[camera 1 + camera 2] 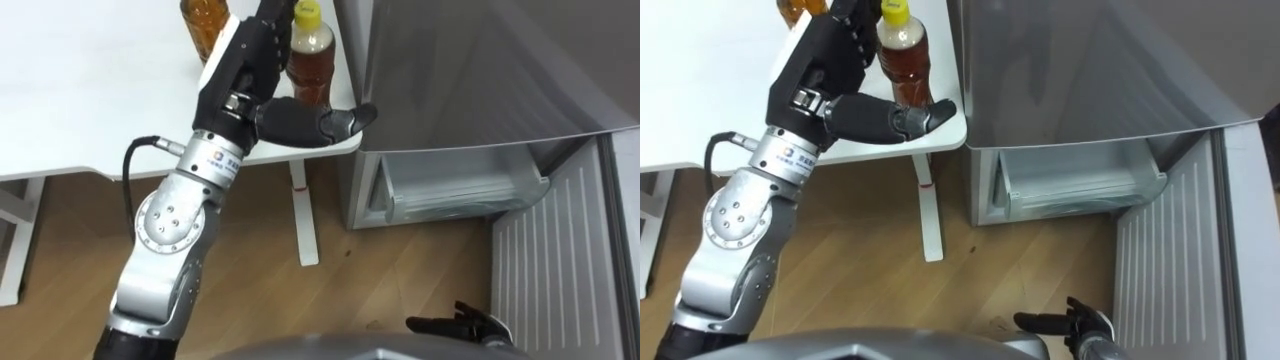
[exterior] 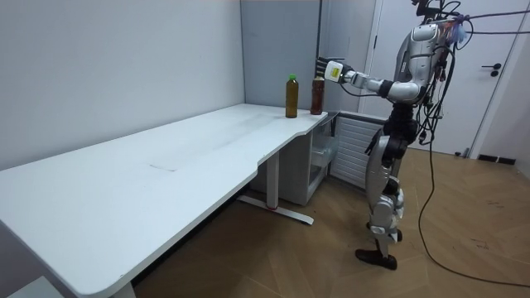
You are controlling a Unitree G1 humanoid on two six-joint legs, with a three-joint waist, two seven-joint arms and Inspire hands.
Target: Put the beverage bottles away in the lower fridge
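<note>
Noted at the white desk's point(image 1: 90, 90) corner beside the grey fridge point(image 1: 470, 80) — yellow-capped amber plastic bottle point(image 1: 308, 65), upright. Left hand point(image 1: 245, 75) is held close alongside it, fingers straight, thumb spread, not clamped. Green-capped amber bottle point(image 2: 291, 95) is stood just beside. Right hand point(image 1: 462, 325) is held low — fingers relaxed.

Nothing legible on the yellow-capped bottle point(image 1: 309, 60). Print just behind the left hand point(image 1: 285, 118) is too tiny to read.

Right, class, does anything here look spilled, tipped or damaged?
Nothing stands out: the yellow-capped bottle and the green-capped bottle stand upright on the desk, nothing spilled, and the lower fridge door hangs open as expected.
</note>
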